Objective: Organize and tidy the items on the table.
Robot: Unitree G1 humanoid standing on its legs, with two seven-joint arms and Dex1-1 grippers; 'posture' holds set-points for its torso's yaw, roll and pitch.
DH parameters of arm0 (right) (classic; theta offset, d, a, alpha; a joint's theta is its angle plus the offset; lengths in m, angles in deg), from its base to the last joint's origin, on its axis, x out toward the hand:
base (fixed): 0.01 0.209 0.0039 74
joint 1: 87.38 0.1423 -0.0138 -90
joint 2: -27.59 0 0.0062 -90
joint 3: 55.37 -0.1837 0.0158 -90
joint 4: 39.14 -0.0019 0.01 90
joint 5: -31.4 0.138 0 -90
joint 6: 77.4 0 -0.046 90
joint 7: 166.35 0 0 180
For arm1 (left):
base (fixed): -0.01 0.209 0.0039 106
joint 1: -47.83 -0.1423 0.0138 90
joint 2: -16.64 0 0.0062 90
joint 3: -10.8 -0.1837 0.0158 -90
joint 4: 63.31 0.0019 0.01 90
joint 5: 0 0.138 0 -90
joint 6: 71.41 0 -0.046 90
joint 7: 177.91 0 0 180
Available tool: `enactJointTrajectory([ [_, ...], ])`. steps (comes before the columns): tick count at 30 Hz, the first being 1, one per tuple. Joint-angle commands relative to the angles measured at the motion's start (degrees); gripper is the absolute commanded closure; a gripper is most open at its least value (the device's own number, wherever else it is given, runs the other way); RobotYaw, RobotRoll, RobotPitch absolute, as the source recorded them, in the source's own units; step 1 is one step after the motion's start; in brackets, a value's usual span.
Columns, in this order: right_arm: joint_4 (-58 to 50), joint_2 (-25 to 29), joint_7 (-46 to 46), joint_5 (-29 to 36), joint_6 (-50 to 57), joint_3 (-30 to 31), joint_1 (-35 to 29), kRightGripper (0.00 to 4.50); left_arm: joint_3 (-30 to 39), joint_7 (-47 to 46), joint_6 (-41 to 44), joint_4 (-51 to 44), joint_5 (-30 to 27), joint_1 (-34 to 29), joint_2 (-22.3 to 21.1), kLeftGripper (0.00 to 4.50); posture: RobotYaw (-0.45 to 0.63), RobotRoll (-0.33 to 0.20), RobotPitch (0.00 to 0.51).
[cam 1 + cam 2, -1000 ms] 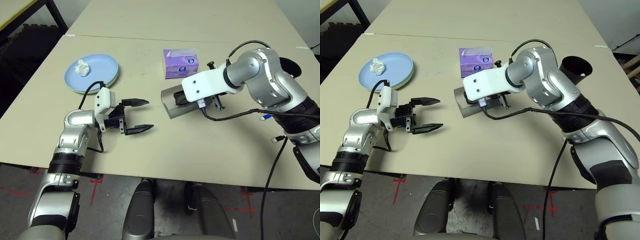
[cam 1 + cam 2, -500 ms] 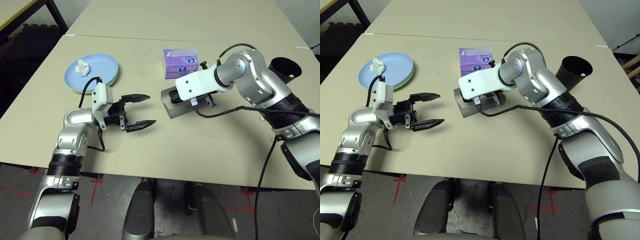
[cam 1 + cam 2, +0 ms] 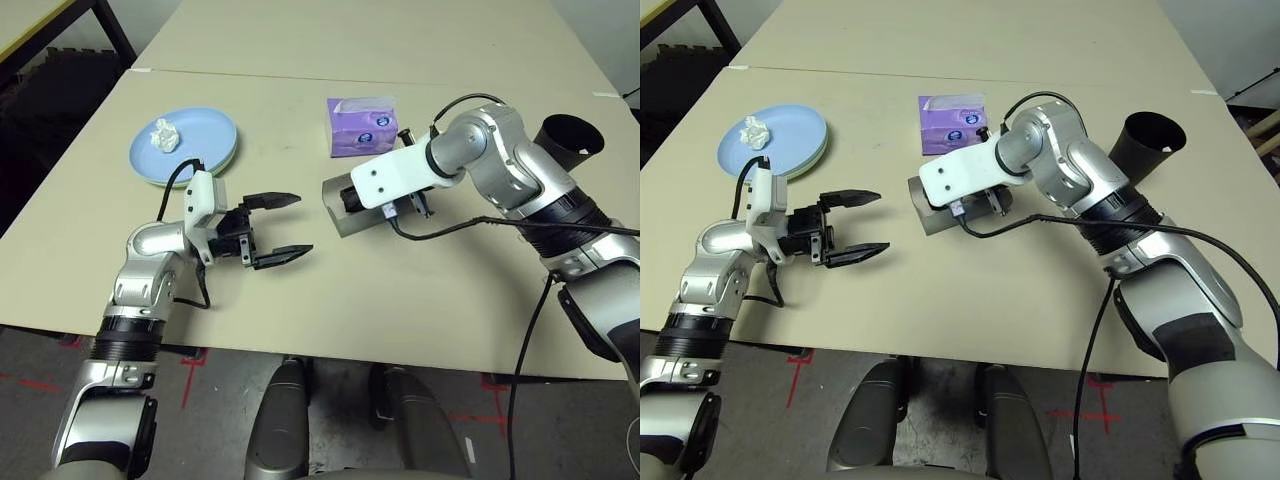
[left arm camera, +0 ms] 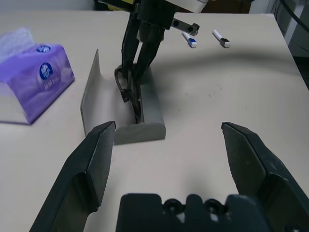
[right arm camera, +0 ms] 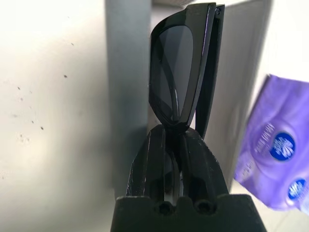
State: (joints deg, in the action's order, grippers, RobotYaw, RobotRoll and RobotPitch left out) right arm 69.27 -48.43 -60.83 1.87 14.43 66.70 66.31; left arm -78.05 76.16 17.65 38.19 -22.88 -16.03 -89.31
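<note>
Right wrist view, right pincer [image 5: 174, 137] pinching folded black sunglasses [image 5: 181, 72] lengthwise along open grey glasses case [image 4: 123, 104]

1. No text can be read anywhere.
2. The purple tissue box [image 4: 35, 79] bears round blue-and-white brand emblems, their lettering too small to make out.

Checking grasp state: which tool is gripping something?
The right tool, shut on the black sunglasses over the open grey glasses case; the left tool hangs open, empty.
</note>
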Motion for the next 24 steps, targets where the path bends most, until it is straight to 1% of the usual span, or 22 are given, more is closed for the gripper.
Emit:
enactJointTrajectory([
  [1, 0.44, -0.58, 0.41, -0.27, -0.99, 0.81, -0.77, 4.18, -0.17, 0.06, 0.25, -2.17, -0.34, -0.82, -0.69, 0.00, 0.32, 0.000, 0.220],
  [8, 0.76, -0.84, 0.33, -0.43, -1.71, 1.00, -0.61, 4.18, -0.41, 0.07, 0.25, -1.81, -0.11, -0.35, -0.67, 0.00, 0.31, 0.000, 0.215],
  [24, 1.81, 0.85, -1.53, -1.49, -2.48, 0.74, -0.09, 4.18, -0.63, 0.21, -0.29, -0.47, 0.09, 0.43, -0.21, 0.00, 0.30, 0.000, 0.211],
])
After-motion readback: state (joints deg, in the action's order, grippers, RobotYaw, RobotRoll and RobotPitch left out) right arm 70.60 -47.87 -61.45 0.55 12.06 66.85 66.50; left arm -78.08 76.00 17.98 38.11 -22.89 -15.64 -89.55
